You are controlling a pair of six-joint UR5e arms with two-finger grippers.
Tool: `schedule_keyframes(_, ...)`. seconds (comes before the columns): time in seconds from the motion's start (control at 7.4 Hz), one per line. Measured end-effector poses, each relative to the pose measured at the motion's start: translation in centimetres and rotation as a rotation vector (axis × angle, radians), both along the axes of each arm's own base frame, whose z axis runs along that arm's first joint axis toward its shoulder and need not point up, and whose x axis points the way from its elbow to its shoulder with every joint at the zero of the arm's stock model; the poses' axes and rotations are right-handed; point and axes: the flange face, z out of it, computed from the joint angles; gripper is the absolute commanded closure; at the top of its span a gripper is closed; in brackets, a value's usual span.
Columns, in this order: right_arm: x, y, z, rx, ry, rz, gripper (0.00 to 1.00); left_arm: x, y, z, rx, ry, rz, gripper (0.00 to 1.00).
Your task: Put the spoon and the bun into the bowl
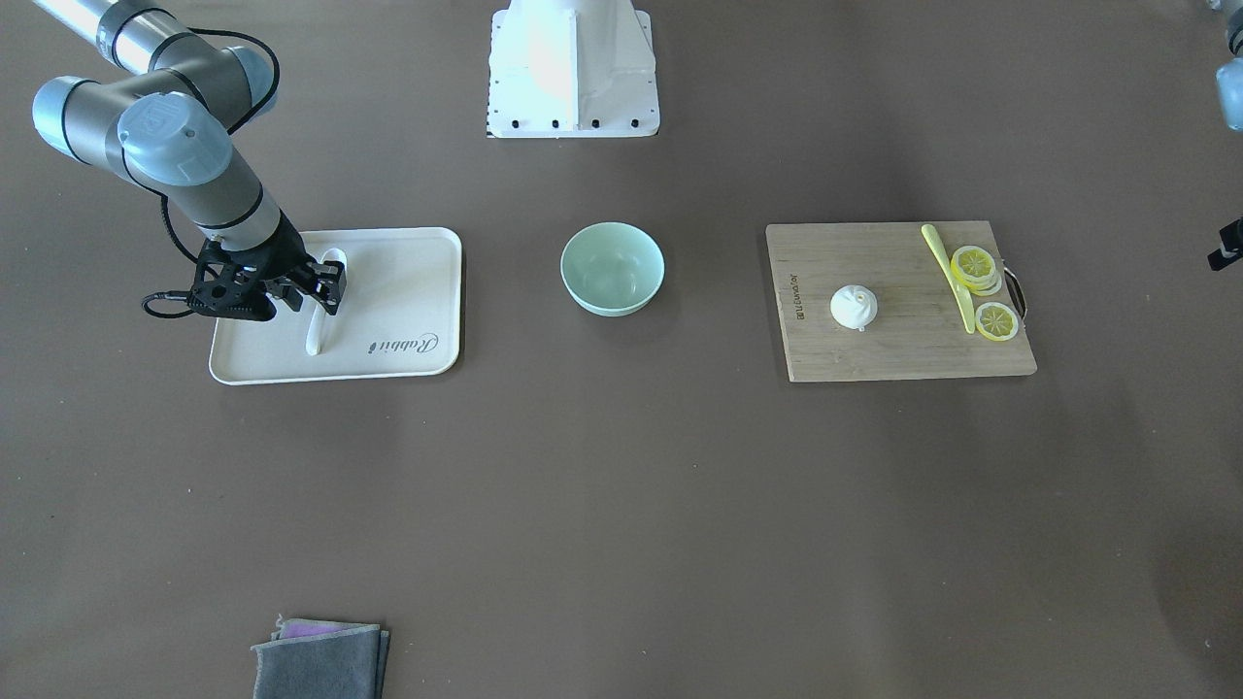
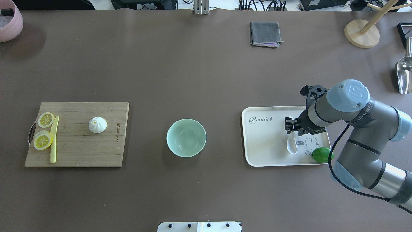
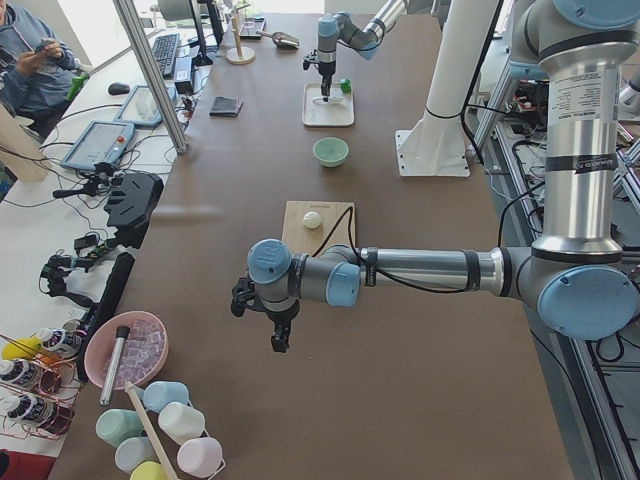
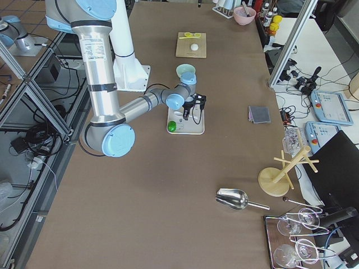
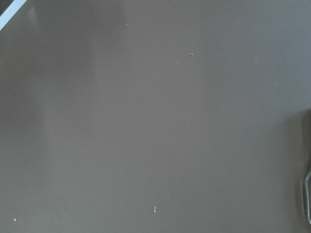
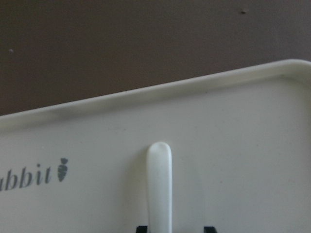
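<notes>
The white spoon lies on a cream tray at the right, with its handle pointing away from the robot. My right gripper is low over the handle. In the right wrist view the handle runs between the two black fingertips with a gap on one side, so the gripper is open. The white bun sits on a wooden cutting board at the left. The mint-green bowl stands empty in the middle. My left gripper hangs over bare table off the board's end; I cannot tell if it is open or shut.
A green lime lies on the tray's near right corner. Lemon slices and a long yellow utensil lie on the board's left side. A folded grey cloth, a wooden stand and a metal scoop are at the far right.
</notes>
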Motion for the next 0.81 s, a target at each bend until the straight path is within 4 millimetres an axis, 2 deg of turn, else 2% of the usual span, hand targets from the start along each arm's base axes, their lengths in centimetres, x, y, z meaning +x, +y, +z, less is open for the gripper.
schedule_keyframes(0.54, -0.1, -0.1, -0.4, 0.002, -0.005, 0.002, 1.00, 0.6, -1.0, -1.0, -0.029, 0.004, -0.042, 0.02)
schedule_keyframes(0.68, 0.1, -0.4, -1.1, 0.003, -0.012, 0.009, 1.00, 0.9, -1.0, -1.2, -0.034, 0.007, -0.043, 0.02)
schedule_keyframes(0.81, -0.2, -1.1, -2.9, -0.005, -0.012, 0.020, 1.00, 1.2, -1.1, -1.8, -0.043, 0.013, -0.056, 0.02)
